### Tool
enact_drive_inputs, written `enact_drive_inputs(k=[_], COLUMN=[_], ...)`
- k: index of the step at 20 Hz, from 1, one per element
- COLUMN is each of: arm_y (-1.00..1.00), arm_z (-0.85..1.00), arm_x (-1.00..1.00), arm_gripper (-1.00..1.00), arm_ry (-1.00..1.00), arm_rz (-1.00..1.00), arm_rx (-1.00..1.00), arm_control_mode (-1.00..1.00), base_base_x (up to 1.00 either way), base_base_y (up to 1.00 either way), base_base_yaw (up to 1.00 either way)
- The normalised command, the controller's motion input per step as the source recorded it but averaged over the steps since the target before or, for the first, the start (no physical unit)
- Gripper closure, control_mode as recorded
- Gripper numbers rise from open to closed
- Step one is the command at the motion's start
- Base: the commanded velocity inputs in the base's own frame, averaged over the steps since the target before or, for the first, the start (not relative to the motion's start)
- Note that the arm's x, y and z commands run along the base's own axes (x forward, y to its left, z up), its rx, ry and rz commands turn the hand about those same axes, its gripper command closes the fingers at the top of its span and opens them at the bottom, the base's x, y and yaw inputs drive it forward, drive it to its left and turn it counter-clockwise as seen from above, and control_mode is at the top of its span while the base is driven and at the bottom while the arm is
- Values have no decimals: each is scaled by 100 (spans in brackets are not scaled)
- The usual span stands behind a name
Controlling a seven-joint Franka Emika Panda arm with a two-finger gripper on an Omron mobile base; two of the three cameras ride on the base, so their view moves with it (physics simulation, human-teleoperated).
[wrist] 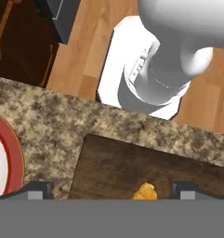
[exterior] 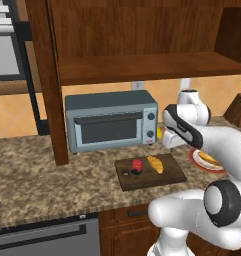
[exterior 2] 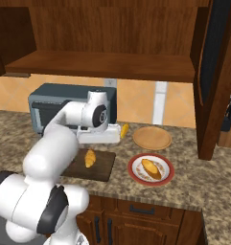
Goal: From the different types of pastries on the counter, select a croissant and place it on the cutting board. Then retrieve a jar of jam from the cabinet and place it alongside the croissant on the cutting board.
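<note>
On the tabletop [exterior: 42, 175] in the left base view, you see the cutting board [exterior: 167, 175] carrying both the jar of jam [exterior: 137, 166] and the croissant [exterior: 155, 164], side by side, the croissant's long axis running toward the toaster oven [exterior: 111, 122]. From the right base view, your arm hides the jar; the croissant [exterior 2: 89, 158] lies on the board [exterior 2: 100, 170], left of the red-rimmed plate [exterior 2: 150, 169]. Through the hand view, your pincer [wrist: 111, 188] stands released, fingertips wide, the croissant [wrist: 145, 191] directly between and below them. Placement looks complete; your next move is probably straight up and clear.
</note>
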Motion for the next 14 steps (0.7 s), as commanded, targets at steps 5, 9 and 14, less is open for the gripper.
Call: enact_drive_inputs(k=[5, 9, 14], arm_y=[-79, -69, -37], arm_z=[40, 29, 2], arm_x=[-97, -92, -81], arm_gripper=[-100, -100, -100], arm_ry=[-4, -11, -9], arm_rz=[0, 4, 9], arm_rx=[0, 0, 0], arm_control_mode=[-100, -100, -100], base_base_x=[0, 0, 0], base_base_y=[0, 0, 0], base_base_yaw=[0, 0, 0])
